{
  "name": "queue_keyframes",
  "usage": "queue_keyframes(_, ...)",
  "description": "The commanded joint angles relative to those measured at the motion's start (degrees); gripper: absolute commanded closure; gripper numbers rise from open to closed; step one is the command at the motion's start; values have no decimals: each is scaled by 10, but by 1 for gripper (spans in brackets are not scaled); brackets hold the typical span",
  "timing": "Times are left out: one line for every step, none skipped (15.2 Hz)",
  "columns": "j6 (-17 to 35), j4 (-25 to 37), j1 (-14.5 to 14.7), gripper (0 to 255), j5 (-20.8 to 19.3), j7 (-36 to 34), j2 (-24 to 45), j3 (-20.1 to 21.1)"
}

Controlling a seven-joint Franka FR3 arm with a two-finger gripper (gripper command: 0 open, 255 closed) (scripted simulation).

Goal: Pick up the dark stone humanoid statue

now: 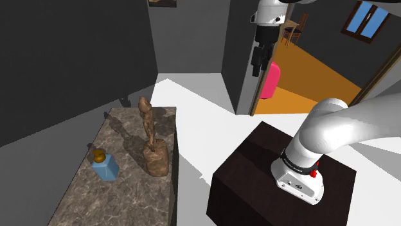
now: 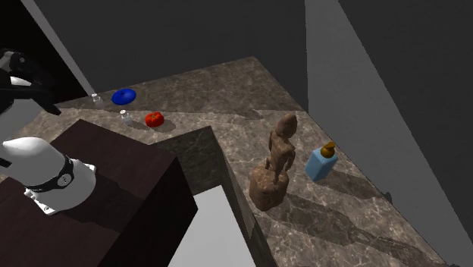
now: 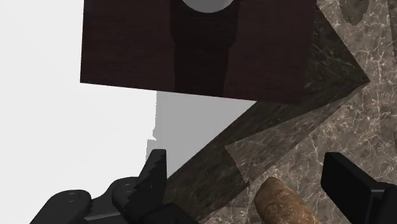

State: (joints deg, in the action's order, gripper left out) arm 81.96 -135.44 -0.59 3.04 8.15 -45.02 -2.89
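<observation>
The humanoid statue (image 1: 151,142) is brown, standing upright on a lumpy base near the edge of the marbled counter (image 1: 128,202). In the second exterior view the statue (image 2: 274,167) is next to a blue bottle. My gripper (image 1: 259,64) hangs high in the air, far from the statue toward the shoulder view's right, above the floor by a doorway. In the wrist view the gripper (image 3: 251,178) is open, its black fingers (image 3: 153,170) wide apart with nothing held. A rounded brown piece of the statue (image 3: 283,203) shows between them, well below and untouched.
A blue bottle (image 1: 104,167) with a brown stopper stands beside the statue. Farther along the counter lie a blue dish (image 2: 123,96), a red object (image 2: 155,119) and a small clear jar (image 2: 124,115). The dark box stand (image 1: 257,173) sits close to the counter's edge.
</observation>
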Motion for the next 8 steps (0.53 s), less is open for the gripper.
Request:
queue_keyframes(0,0,0,0,0,0,0,0)
queue_keyframes(14,-10,1,0,10,-21,-1,14)
queue_keyframes(29,-18,3,0,20,-41,-2,29)
queue_keyframes(44,-26,4,0,30,-62,-1,43)
queue_keyframes(60,-33,5,0,40,-82,1,58)
queue_keyframes(75,-39,7,0,50,-102,5,73)
queue_keyframes(92,-44,8,0,58,-122,9,88)
queue_keyframes(108,-48,10,0,67,-142,15,103)
